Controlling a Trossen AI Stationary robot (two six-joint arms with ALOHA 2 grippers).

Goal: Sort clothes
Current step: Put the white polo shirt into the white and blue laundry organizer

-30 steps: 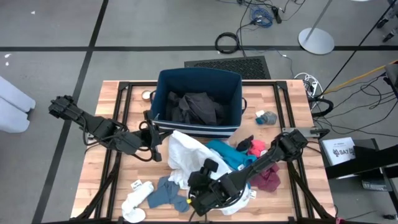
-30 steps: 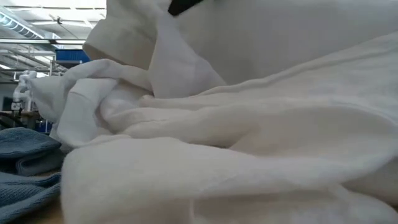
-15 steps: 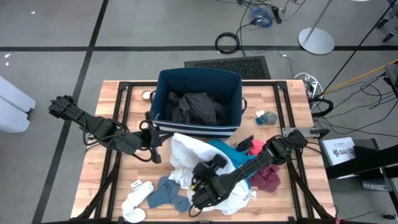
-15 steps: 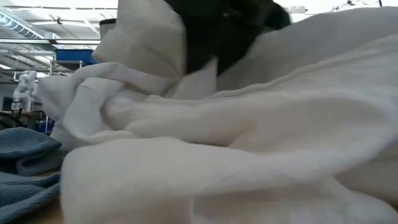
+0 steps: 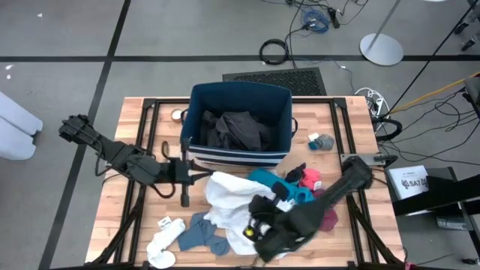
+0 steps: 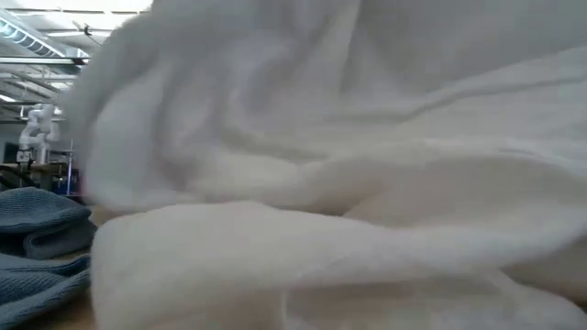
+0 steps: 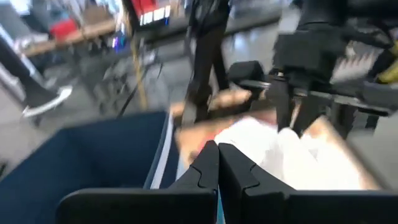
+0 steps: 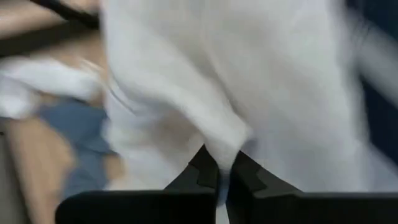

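Observation:
A large white garment (image 5: 227, 196) is partly lifted off the table in front of the navy bin (image 5: 196, 112) and fills the low view (image 6: 348, 229). My right gripper (image 5: 253, 223) is shut on it. A teal piece (image 5: 262, 180), a red-pink sock (image 5: 310, 178) and a maroon piece (image 5: 328, 218) lie beside my right arm. Grey-blue socks (image 5: 198, 231) and a white sock (image 5: 160, 244) lie near the front left. A dark grey garment (image 5: 237, 129) sits inside the bin. My left gripper (image 5: 198, 171) is shut on the left corner of the white garment and holds it up. My right gripper pinches a raised fold of the white garment (image 8: 231, 142) between its two fingertips (image 8: 205, 169). The arm comes in slanting from the table's right. The fold stands up out of the fingers, and only the lower part of the garment lies on the table (image 5: 222, 187).
A small grey-blue sock (image 5: 322, 141) lies right of the bin. Black frame rails (image 5: 150, 150) run across the wooden table. My left arm (image 5: 112, 154) reaches in from the left edge. Bare wood shows at the front left corner (image 5: 112, 240).
My right gripper has shut on a fold of the white garment and has drawn back a little toward the table's right edge. The garment has bunched up and covers less of the table. My left gripper has turned and now points toward the table's right.

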